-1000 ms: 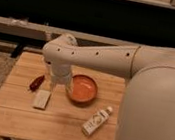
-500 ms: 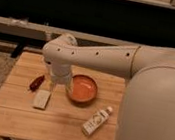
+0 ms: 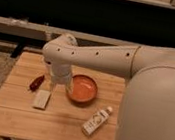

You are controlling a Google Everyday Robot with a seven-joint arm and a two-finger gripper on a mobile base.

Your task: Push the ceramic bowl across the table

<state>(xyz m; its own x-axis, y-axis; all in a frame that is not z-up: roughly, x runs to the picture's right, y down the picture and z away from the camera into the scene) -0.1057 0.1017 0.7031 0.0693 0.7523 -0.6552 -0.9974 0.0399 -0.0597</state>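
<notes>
The ceramic bowl (image 3: 83, 89) is a shallow orange-red bowl with a glossy inside, sitting right of the middle of the wooden table (image 3: 16, 118). My white arm reaches in from the right and bends down over the table. My gripper (image 3: 61, 84) hangs just left of the bowl, well above the table. The arm's wrist hides most of the gripper.
A small red object (image 3: 36, 81) lies left of the gripper. A pale rectangular block (image 3: 41, 99) lies in front of it. A white bottle (image 3: 96, 121) lies on its side near the table's front right. A dark bench or shelf runs behind the table.
</notes>
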